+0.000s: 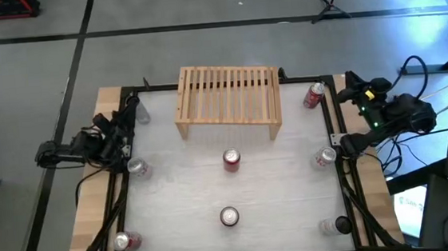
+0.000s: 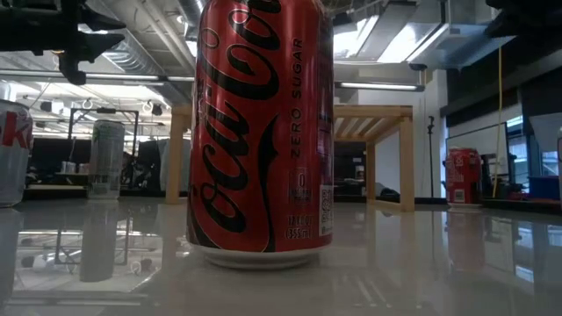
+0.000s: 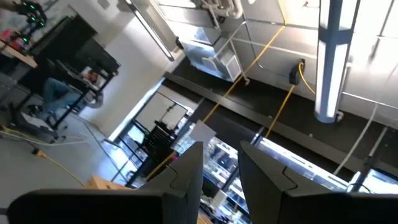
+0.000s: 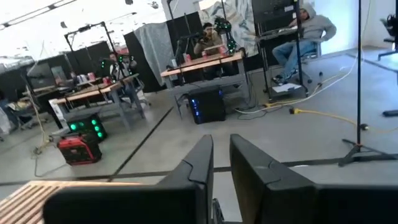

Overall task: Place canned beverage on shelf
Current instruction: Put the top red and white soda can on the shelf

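The light-wood shelf (image 1: pixel 227 99) is seen at upper centre of the overhead frame, nothing set on it. A red Coca-Cola Zero Sugar can (image 1: pixel 231 159) stands just below it, untouched. The left gripper (image 3: pixel 221 180) and right gripper (image 4: pixel 222 168), at the table's side edges, are narrowly parted and empty. No pickup is judged begun; a reach to centre is called for.

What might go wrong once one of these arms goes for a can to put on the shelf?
Both arms are at the table's edges: left gripper, right gripper, each with only a narrow gap between its fingers. Unless widened, they may knock a can over. The red can stands just in front of the shelf, so lifting it too low could bump the shelf's edge. The shelf's top is slatted, so a can set down badly might tip.
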`<state>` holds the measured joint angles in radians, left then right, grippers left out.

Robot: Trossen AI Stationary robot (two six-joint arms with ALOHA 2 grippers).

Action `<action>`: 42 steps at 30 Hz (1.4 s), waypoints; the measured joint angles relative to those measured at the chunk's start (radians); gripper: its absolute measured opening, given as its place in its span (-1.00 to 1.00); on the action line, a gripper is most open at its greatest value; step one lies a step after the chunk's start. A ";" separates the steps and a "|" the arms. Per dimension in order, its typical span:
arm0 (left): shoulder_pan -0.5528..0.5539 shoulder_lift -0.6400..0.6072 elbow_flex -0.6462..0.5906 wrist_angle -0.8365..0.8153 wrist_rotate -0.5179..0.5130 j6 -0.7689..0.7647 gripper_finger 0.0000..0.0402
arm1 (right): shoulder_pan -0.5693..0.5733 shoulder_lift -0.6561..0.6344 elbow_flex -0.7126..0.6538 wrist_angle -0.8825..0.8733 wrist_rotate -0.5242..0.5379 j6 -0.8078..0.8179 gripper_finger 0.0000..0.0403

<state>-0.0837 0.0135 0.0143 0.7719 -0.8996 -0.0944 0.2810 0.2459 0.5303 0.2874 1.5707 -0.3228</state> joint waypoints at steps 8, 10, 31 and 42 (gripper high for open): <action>0.041 0.000 0.001 -0.020 0.026 -0.004 -0.53 | 0.000 0.141 0.003 0.011 -0.140 0.038 -0.78; 0.044 0.000 0.001 -0.032 0.026 -0.005 -0.53 | -0.012 0.198 0.003 0.020 -0.149 0.037 -0.78; 0.044 0.000 0.002 -0.045 0.030 -0.008 -0.53 | -0.680 0.503 0.368 -0.821 -0.797 0.389 -0.78; 0.044 0.000 0.002 -0.045 0.030 -0.008 -0.53 | -1.101 0.735 0.548 -1.148 -1.248 0.479 -0.78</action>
<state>-0.0395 0.0135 0.0158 0.7265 -0.8700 -0.1020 -0.8202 0.9809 1.0780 -0.8610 0.3231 0.1566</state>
